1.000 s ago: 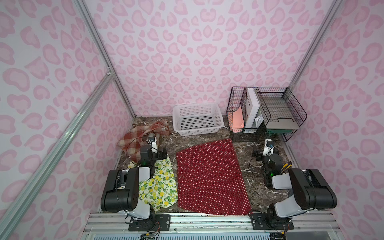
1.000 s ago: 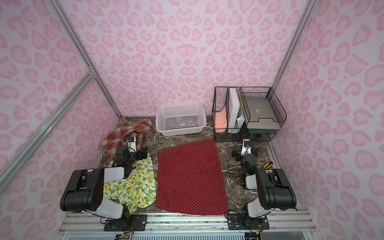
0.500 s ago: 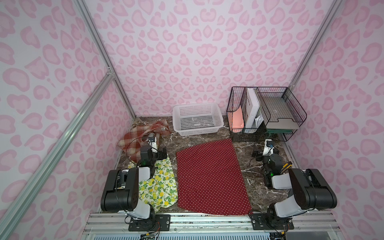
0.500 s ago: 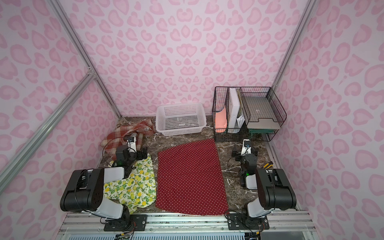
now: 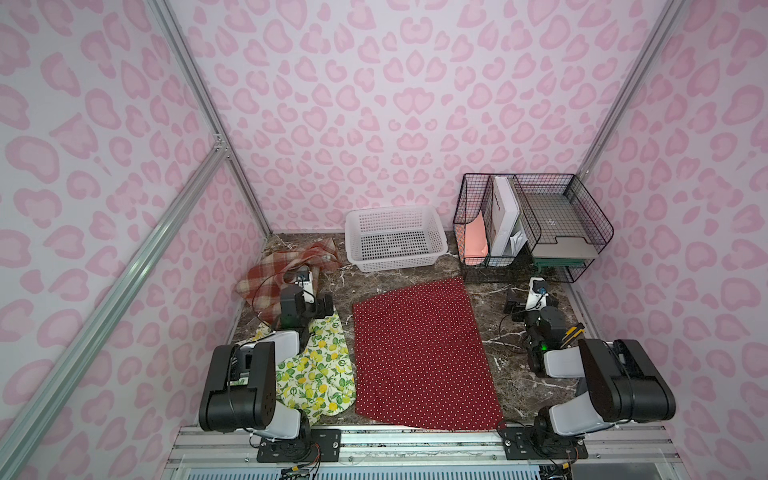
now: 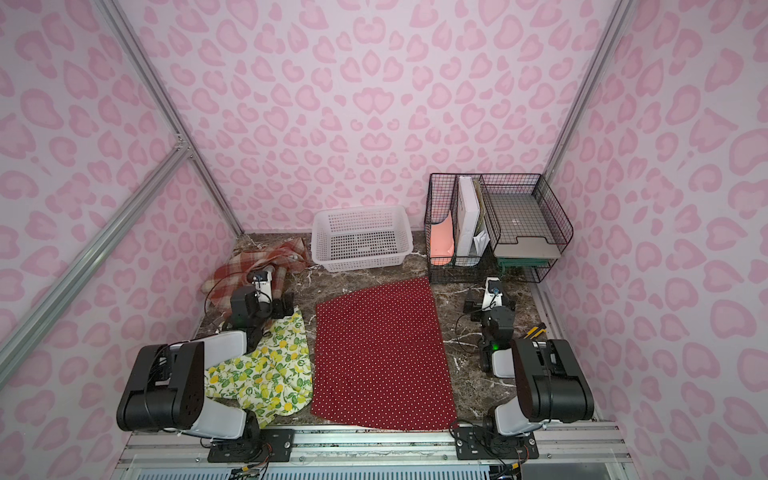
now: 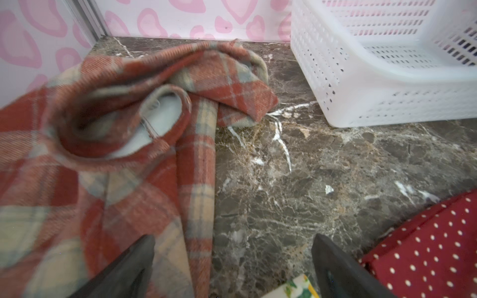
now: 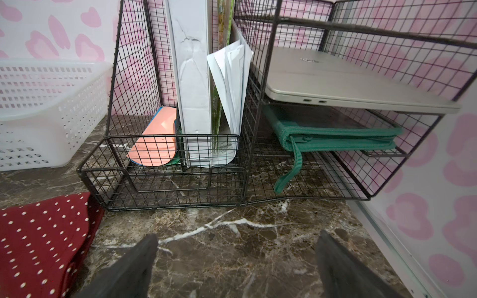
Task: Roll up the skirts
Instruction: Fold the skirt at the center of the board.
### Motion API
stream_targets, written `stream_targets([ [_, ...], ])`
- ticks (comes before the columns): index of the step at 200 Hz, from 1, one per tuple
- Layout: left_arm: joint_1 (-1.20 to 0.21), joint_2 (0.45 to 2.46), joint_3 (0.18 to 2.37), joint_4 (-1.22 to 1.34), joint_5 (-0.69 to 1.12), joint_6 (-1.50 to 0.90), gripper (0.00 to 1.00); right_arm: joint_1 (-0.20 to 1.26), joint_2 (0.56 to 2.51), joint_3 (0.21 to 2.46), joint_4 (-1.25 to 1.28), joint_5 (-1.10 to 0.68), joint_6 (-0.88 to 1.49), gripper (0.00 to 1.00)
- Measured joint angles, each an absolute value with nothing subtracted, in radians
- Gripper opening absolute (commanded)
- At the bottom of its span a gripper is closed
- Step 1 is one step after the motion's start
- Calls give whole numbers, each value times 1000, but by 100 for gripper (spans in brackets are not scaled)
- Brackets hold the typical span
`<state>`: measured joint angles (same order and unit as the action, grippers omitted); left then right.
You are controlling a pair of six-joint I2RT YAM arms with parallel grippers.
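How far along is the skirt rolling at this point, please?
Done: nothing, no skirt is rolled. The dotted skirt lies flat mid-table, the lemon skirt rumpled beside it, the plaid skirt heaped at the back. In hand: nothing; the left gripper and right gripper are open and empty. Left: all three.

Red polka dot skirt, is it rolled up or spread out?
Spread out: the red polka-dot skirt lies flat on the table, with no roll started.

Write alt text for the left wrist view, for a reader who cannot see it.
A crumpled plaid skirt lies on a dark marble table beside a white basket. The left gripper is open and empty, with a corner of the red dotted skirt nearby.
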<state>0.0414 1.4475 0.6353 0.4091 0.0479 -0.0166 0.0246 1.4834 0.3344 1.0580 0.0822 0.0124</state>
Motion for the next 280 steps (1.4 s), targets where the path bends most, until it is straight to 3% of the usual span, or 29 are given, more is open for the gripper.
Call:
stream_targets([
  [25,-60,1320,852,252,1,29,99,133,1467,758,621,157,-6,100],
  [50,-129,1179,888,111,-4,30,99,333,1435,950,328,229,-35,100],
  [74,-140,1044,912,8,33,-2,99,493,1321,941,214,249,-13,100],
  [99,-148,925,903,-7,102,-104,98,478,1202,782,284,191,155,100],
  [118,-140,900,929,-124,-9,-348,97,453,1199,733,281,114,257,100],
  [142,-120,912,941,-249,-79,-518,97,458,1225,746,278,53,294,80],
  [164,-108,941,947,-333,-99,-643,96,472,1230,731,251,48,306,52],
  [173,-95,949,930,-349,-99,-696,84,475,1241,731,233,41,312,26],
  [180,-87,953,908,-355,-91,-731,68,476,1253,734,216,41,310,13],
  [184,-83,958,896,-361,-86,-742,56,479,1262,737,203,39,312,9],
  [191,-83,966,876,-366,-73,-763,23,487,1285,748,173,38,315,0],
  [195,-83,974,867,-373,-59,-769,4,492,1298,756,154,39,317,0],
  [197,-84,977,864,-375,-53,-772,0,498,1310,762,142,40,317,0],
  [245,-256,1196,876,-512,68,-812,0,620,1472,789,-7,80,314,0],
  [256,-284,1231,868,-538,71,-812,10,630,1492,790,-20,106,313,8],
  [280,-295,1301,876,-574,27,-816,32,638,1557,838,-44,164,314,14],
])
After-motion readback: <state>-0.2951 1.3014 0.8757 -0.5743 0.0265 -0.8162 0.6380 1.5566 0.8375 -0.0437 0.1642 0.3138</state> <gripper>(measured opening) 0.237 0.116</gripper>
